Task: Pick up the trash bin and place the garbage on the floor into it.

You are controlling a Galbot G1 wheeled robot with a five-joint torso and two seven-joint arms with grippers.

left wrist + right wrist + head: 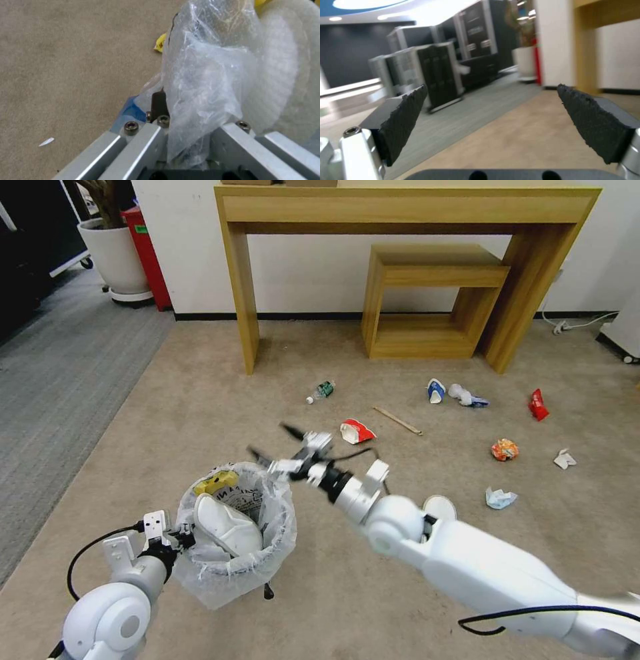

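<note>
Right fingers (593, 125) apart, left gripper (175, 540) clamping trash bin (235, 527)

Beige floor (200, 400), clear-lined trash bin (280, 527)

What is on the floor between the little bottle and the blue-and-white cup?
Just bare carpet between the bottle and the cup, seen in the head view.

You will find no text you can read here. The crinkled clear plastic bag (235, 493) lining the small round trash bin carries dark print, and the green label on the small clear bottle (321, 391) is too small to make out.
</note>
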